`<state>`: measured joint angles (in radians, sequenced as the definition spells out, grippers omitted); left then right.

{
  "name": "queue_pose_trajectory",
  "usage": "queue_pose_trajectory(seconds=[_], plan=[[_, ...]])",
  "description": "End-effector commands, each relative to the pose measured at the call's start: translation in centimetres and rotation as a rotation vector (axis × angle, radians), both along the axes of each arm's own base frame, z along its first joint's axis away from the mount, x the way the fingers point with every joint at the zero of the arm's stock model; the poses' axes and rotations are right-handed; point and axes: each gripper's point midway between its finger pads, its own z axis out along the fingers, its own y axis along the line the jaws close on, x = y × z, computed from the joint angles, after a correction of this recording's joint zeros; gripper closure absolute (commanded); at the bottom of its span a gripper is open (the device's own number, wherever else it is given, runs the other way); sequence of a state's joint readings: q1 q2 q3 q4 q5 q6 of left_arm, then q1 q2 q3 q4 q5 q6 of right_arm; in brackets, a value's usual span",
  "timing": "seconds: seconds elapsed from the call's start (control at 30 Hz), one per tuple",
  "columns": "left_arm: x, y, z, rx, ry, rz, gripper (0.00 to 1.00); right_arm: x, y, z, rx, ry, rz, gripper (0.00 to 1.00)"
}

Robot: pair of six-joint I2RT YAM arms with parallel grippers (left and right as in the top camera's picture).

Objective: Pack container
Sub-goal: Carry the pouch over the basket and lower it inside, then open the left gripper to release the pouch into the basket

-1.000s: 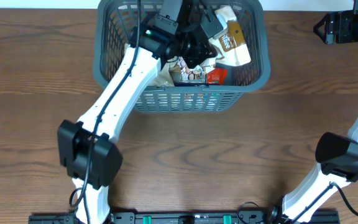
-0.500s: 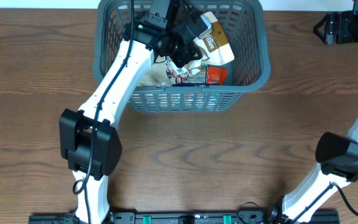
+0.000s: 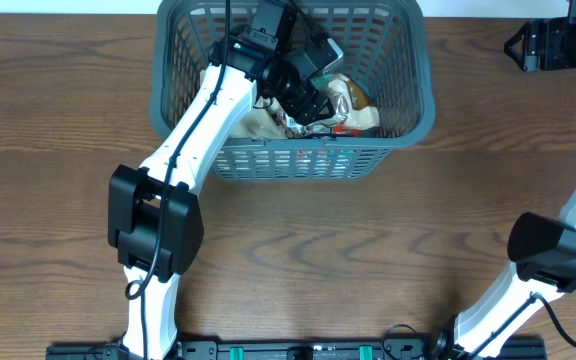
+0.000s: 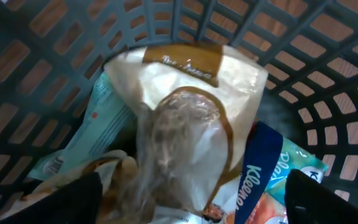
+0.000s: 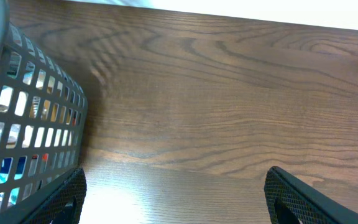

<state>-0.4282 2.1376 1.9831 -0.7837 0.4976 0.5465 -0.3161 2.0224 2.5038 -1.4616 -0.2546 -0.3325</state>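
**Left pincer open inside the basket, right pincer idle beside it**

Beyond the near half of the brown wooden worktop [image 3: 368,250], the large dark grey slotted plastic container [image 3: 298,160] sat at the middle of the far edge, its long axis running along that edge. The left pincer [image 3: 308,92] hung inside it with its fingers spread wide and gripping nothing. Directly below lay a cream plastic packet with a brown band [image 4: 185,106], loose on the other snack packets. The right pincer [image 5: 179,199], likewise open and empty, hovered over wood towards the far right corner. The container lay to its left, so the left arm was plainly the nearer.
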Motion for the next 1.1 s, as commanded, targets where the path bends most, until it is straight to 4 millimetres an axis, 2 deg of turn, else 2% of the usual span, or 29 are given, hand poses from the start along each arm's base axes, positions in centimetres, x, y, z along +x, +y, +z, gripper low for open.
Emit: queue_pose_trajectory(seconds=[0.0, 0.13, 0.27, 0.33, 0.47, 0.5, 0.57, 0.67, 0.7, 0.93, 1.07], plan=[[0.4, -0.1, 1.6, -0.018, -0.038, -0.002, 0.17, 0.2, 0.4, -0.4, 0.008, 0.01, 0.009, 0.21], [1.5, 1.4, 3.9, 0.044, -0.13, 0.063, 0.16, 0.3, 0.4, -0.4, 0.008, 0.008, 0.009, 0.21], [2.1, 2.9, 8.3, 0.063, -0.245, 0.123, 0.14, 0.3, 0.4, -0.4, 0.007, 0.006, 0.009, 0.18], [2.4, 4.3, 11.1, 0.079, -0.316, 0.173, 0.11, 0.3, 0.4, -0.4, 0.007, 0.006, 0.009, 0.14], [2.6, 8.5, 16.3, 0.12, -0.442, 0.301, 0.07, 0.4, 0.4, -0.3, 0.007, 0.003, 0.009, 0.01], [2.4, 9.7, 17.3, 0.125, -0.459, 0.332, 0.07, 0.4, 0.4, -0.3, 0.008, 0.0, 0.011, 0.01], [2.3, 12.7, 18.8, 0.148, -0.479, 0.425, 0.06, 0.6, 0.5, -0.1, 0.011, -0.011, 0.014, 0.01], [2.3, 18.6, 20.2, 0.179, -0.468, 0.635, 0.06, 1.0, 0.4, 0.2, 0.005, -0.031, 0.015, 0.01], [2.2, 20.7, 20.4, 0.193, -0.458, 0.698, 0.0, 1.2, 0.3, 0.3, 0.002, -0.041, 0.015, 0.01], [0.7, 32.7, 19.7, 0.236, -0.353, 1.0, 0.01, 3.6, -0.8, 2.4, -0.017, -0.164, -0.049, 0.01], [0.1, 37.9, 19.7, 0.201, -0.324, 1.175, 0.01, 5.0, -2.6, 3.9, -0.084, -0.242, -0.144, 0.01]])
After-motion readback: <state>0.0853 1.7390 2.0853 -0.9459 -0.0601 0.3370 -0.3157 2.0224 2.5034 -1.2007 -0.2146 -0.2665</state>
